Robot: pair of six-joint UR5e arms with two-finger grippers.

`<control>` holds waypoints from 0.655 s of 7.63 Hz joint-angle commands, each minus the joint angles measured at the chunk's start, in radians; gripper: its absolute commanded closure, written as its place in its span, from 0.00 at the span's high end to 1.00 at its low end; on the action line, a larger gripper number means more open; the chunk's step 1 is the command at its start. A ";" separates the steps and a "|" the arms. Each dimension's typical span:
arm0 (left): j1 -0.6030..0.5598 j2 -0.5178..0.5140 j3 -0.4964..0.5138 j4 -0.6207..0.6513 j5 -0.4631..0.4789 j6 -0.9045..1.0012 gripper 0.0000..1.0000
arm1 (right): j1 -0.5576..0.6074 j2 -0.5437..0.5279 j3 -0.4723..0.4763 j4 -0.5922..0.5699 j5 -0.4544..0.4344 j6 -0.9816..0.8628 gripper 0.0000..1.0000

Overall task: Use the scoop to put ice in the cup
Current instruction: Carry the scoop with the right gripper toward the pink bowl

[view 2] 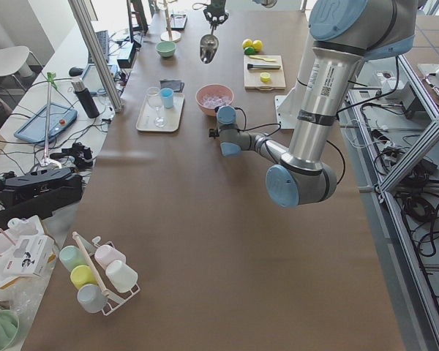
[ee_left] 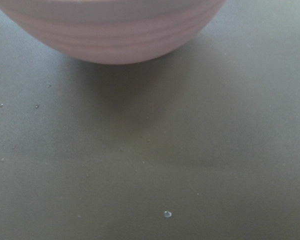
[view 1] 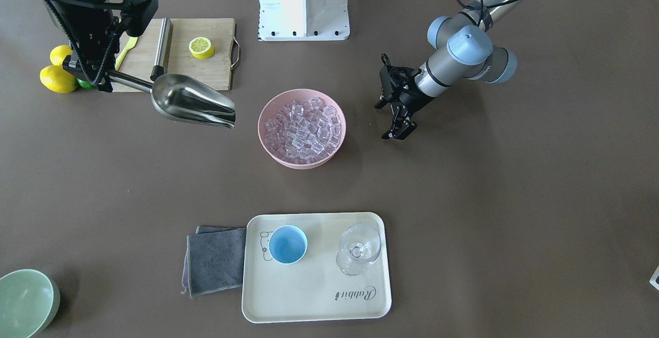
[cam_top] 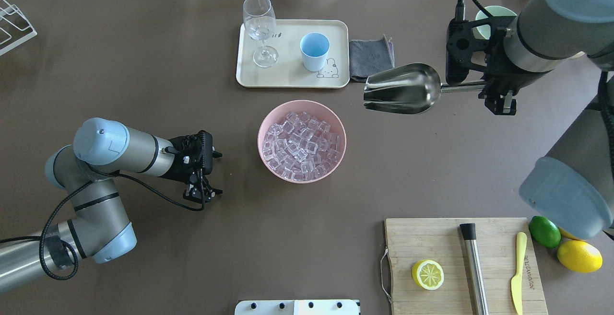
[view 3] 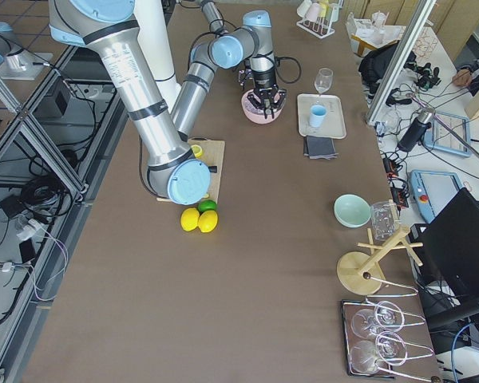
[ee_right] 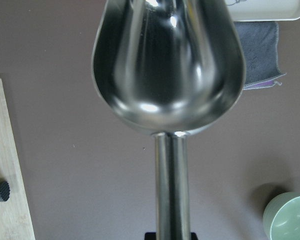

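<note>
Closest to the right wrist lens, the scoop (ee_right: 167,65) shows an empty trough, its handle clamped in my right claw (cam_top: 496,89) and held above the desk (cam_top: 144,65), apart from the pink bowl (cam_top: 260,140) heaped with ice (cam_top: 301,145). My left claw (cam_top: 215,172) sits released beside that bowl, gripping nothing. I see the cup (cam_top: 314,51) standing empty on the tray (cam_top: 288,73) beyond it.

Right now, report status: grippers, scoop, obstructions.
Right gripper shut on steel scoop, trough empty. Left gripper open, idle beside pink bowl. Ice in bowl; light-blue cup empty. Nothing between scoop and bowl.
</note>
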 commanded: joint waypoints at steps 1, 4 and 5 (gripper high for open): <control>0.000 0.000 0.000 0.002 0.000 0.000 0.99 | -0.069 0.139 -0.050 -0.224 -0.057 -0.011 0.00; -0.001 -0.003 0.000 0.002 0.000 0.000 0.99 | -0.074 0.211 -0.121 -0.307 -0.085 -0.079 0.00; -0.001 -0.003 0.000 0.003 0.000 0.000 0.99 | -0.074 0.248 -0.135 -0.348 -0.088 -0.087 0.00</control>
